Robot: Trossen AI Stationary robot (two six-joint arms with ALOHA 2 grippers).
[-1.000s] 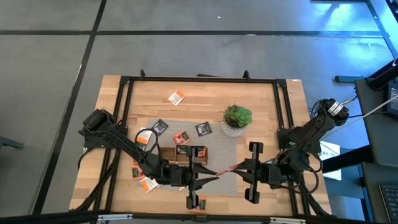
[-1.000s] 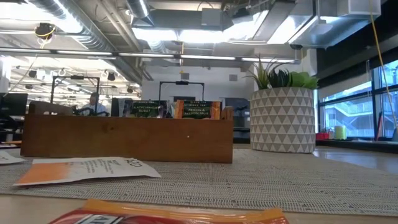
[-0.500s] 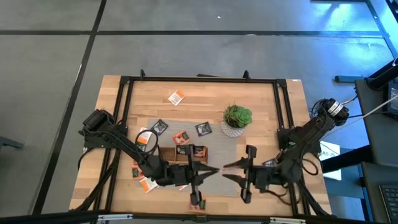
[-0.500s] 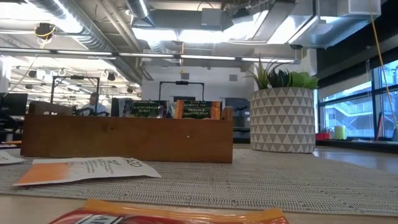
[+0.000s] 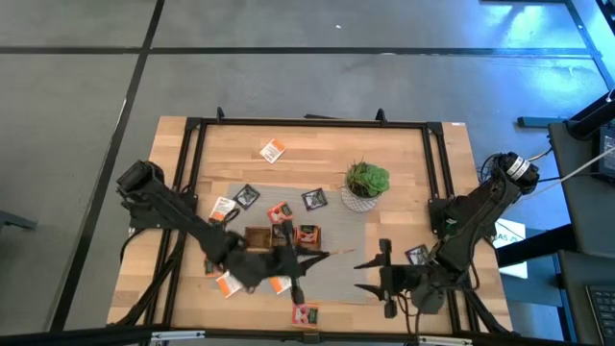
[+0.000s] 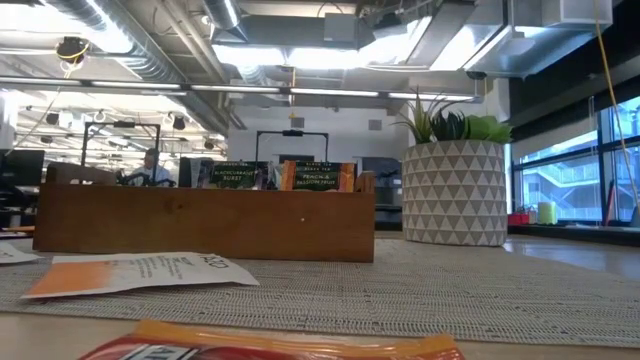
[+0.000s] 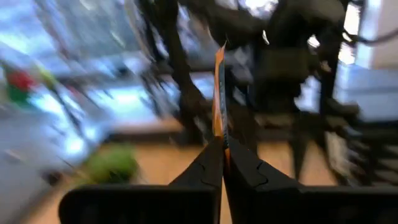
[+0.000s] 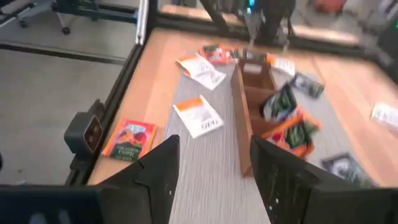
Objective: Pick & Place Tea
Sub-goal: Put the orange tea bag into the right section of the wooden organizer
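Left wrist view: tea sachet [image 7: 219,93] between left hand [image 7: 222,163] fingers

A: What can't you make out?
B: In the low view the red sachet [image 6: 270,345] is cut off by the near edge. The plant [image 7: 111,165] in the left wrist view is only a green smear.
A: And the wooden tray [image 5: 271,237]?
B: From above, the left arm covers much of it.

Probably an open-plan office: exposed ceiling ducts [image 6: 150,40], distant desks [image 6: 60,170].

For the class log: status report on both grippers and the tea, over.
Left gripper shut on orange tea sachet. Right gripper open, empty, near table's front edge. Left arm partly blocking wooden tray.
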